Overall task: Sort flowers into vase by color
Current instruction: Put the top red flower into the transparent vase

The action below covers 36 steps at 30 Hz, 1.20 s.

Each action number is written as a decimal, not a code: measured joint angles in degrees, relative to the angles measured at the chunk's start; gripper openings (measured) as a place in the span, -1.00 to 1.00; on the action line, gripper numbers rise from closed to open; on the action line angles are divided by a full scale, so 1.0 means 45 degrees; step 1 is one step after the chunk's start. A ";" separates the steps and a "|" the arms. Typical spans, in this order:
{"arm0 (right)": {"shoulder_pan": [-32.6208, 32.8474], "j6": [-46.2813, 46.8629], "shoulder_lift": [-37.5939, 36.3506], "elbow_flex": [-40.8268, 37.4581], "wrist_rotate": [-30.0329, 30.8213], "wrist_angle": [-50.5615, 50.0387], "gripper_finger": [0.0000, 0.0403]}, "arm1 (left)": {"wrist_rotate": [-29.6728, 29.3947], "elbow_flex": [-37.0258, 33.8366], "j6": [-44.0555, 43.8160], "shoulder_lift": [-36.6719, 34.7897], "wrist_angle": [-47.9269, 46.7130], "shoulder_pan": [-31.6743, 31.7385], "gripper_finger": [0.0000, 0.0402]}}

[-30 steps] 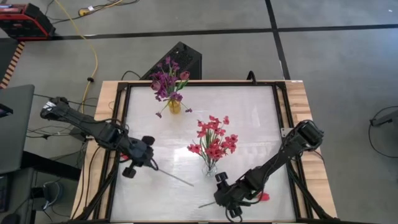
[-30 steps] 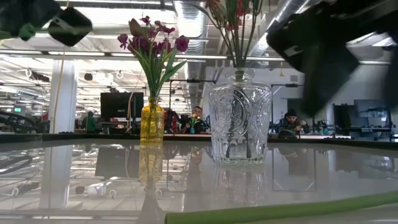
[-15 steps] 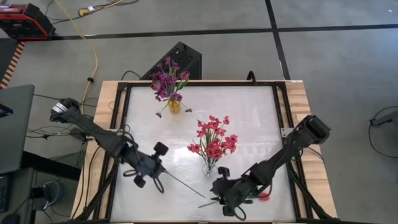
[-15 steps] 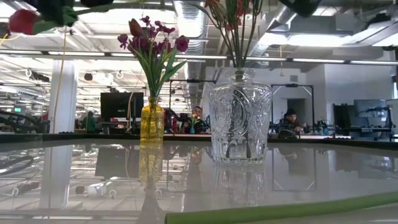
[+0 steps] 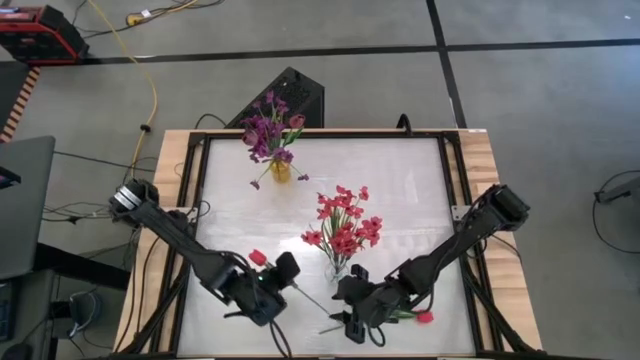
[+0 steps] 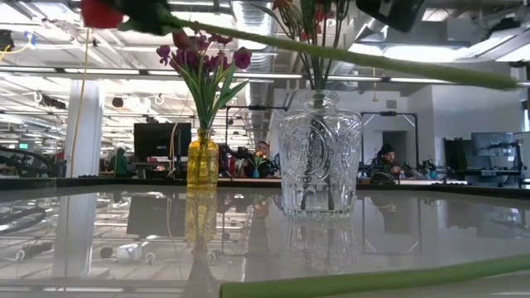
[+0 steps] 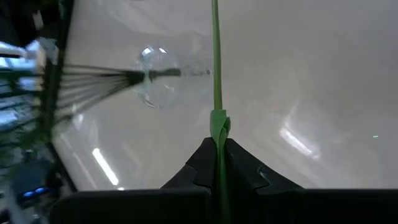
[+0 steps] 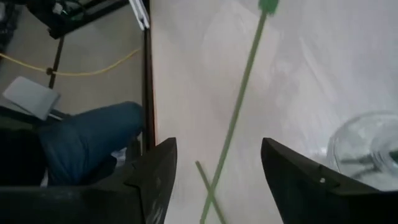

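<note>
Since a second ago the left gripper point(image 5: 283, 283) has swung from the table's left side toward the near middle, clenched on the stem of a red tulip point(image 5: 257, 257) held clear of the table, while the right gripper point(image 5: 352, 322) has shifted slightly leftward and now hangs released over another red tulip point(image 5: 424, 317) lying at the near edge. Farther back, the clear vase point(image 5: 337, 268) already holds red flowers and the yellow vase point(image 5: 280, 170) the purple ones, so seemingly only these two tulips remain.
</note>
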 joint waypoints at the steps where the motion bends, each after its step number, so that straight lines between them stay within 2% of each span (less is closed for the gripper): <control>1: -0.0003 -0.0007 0.0036 0.0003 0.0123 0.0092 0.29 | -0.0184 0.0168 0.0100 0.0168 0.0038 -0.0021 -0.99; 9: -0.0344 -0.0044 0.0393 0.0005 0.0650 0.0586 0.29 | -0.1038 0.1163 0.1315 0.1084 0.0228 -0.0095 -0.99; 18: -0.0602 -0.0036 0.0427 0.0001 0.0747 0.0630 0.29 | -0.1872 0.1209 0.3123 0.1100 0.1688 -0.0174 -0.99; 24: -0.0680 -0.0034 0.0427 0.0001 0.0743 0.0538 0.25 | -0.2549 0.1209 0.3746 0.1100 0.1726 -0.0169 -0.99; 26: -0.0682 0.0043 0.0427 0.0002 0.0743 0.0517 0.16 | -0.2651 0.1209 0.3883 0.1100 0.1723 -0.0169 -0.99; 29: -0.0744 0.0107 0.0427 0.0002 0.0737 0.0472 -0.08 | -0.2656 0.1209 0.3904 0.1100 0.1726 -0.0169 -0.99; 35: -0.0729 -0.0247 0.0416 0.0002 0.0722 0.0297 -0.81 | -0.2624 0.1205 0.4146 0.1100 0.1289 -0.0261 -0.87; 36: -0.0687 -0.0361 0.0414 0.0003 0.0729 0.0245 -0.87 | -0.2600 0.1205 0.4301 0.1100 0.1142 -0.0333 -0.83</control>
